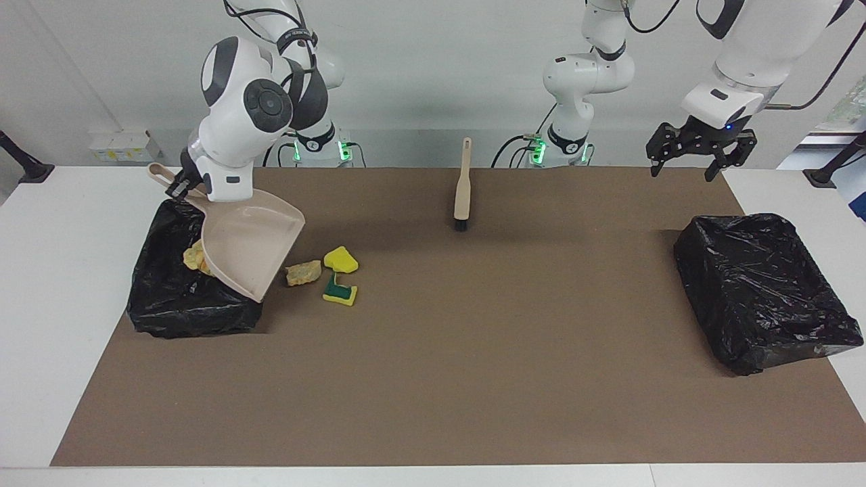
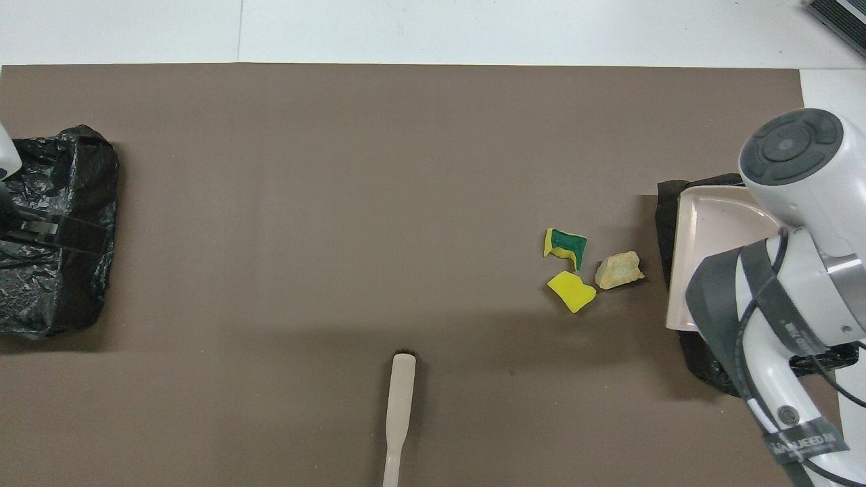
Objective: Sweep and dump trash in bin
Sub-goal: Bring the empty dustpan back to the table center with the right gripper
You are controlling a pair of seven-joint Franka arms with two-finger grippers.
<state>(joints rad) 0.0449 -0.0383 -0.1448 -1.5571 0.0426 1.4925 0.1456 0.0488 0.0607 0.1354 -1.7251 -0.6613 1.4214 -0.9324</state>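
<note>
Facing view: at the right arm's end of the table, the right gripper [image 1: 181,188] clamps the handle of a beige dustpan [image 1: 249,243], which hangs tilted over a black-lined bin [image 1: 183,297], its open lip pointing down toward the brown mat [image 1: 473,379]. An orange-brown scrap [image 1: 195,258] shows in the bin, just beside the pan's lower edge and below the gripper. Three more pieces of trash lie on the mat beside the bin, toward the table's middle: a pale tan chunk [image 1: 303,272] just beside the pan's lip, a yellow sponge piece [image 1: 340,260] and a green-and-yellow sponge piece [image 1: 339,291]. A brush [image 1: 463,184] lies on the mat near the robots, bristles pointing away from them, well apart from both grippers. The left gripper [image 1: 699,149], fingers spread wide and empty, hangs over the mat's corner at the left arm's end; a second black-lined bin [image 1: 764,291] lies there too.
</note>
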